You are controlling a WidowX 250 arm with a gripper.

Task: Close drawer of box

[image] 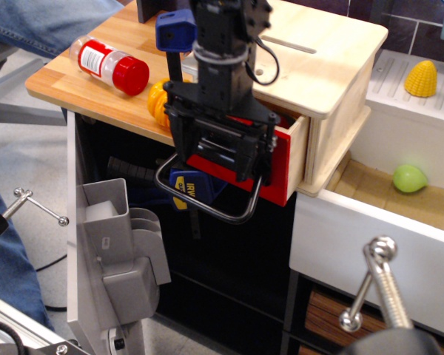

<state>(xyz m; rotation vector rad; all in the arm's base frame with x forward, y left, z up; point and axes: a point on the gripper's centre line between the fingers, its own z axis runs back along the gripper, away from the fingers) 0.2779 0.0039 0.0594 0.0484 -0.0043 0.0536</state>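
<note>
The plywood box point(322, 63) stands on the wooden counter, its lid showing a slot and a small hole. Its drawer point(283, 159) sticks out partway toward me, with the red front panel mostly covered by my gripper. My gripper point(217, 159) hangs directly in front of the red panel, fingers spread wide and holding nothing. The black loop handle point(207, 205) hangs below the fingertips. I cannot tell whether the fingers touch the panel.
A red-capped bottle point(111, 65) lies on the counter's left, with an orange pumpkin-like toy point(157, 102) and a blue clamp point(174, 29) beside the box. To the right, a white drawer point(370, 244) stands open with a green object point(408, 178) inside. A yellow corn point(420, 78) sits behind it.
</note>
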